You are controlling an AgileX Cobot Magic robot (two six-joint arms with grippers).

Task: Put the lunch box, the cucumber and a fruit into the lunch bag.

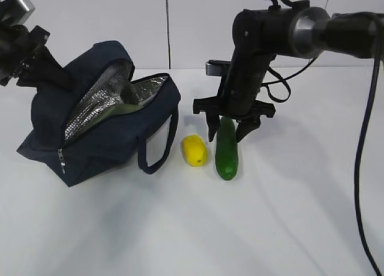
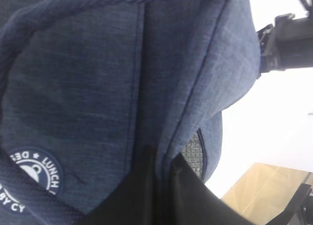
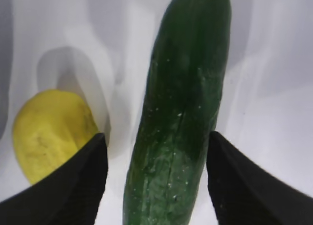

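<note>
Cucumber (image 3: 183, 117) lies flat on the white table (image 1: 270, 228), right gripper (image 1: 228, 132) straddling its far end, jaws wide, pads on either side, not yet closed; looks lined up for the pick. Lemon (image 1: 194, 150) sits just beside it, between cucumber and lunch bag (image 1: 102, 117). Bag tilts back with its mouth gaping, left gripper (image 2: 161, 186) pinched shut on the fabric, presumably holding it open. Pale green inside is probably the lunch box (image 1: 123, 110).

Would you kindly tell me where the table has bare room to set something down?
Free: the wide strip in front of lunch bag, lemon and cucumber, and the table right of the cucumber. Crowded: between bag and cucumber.
</note>
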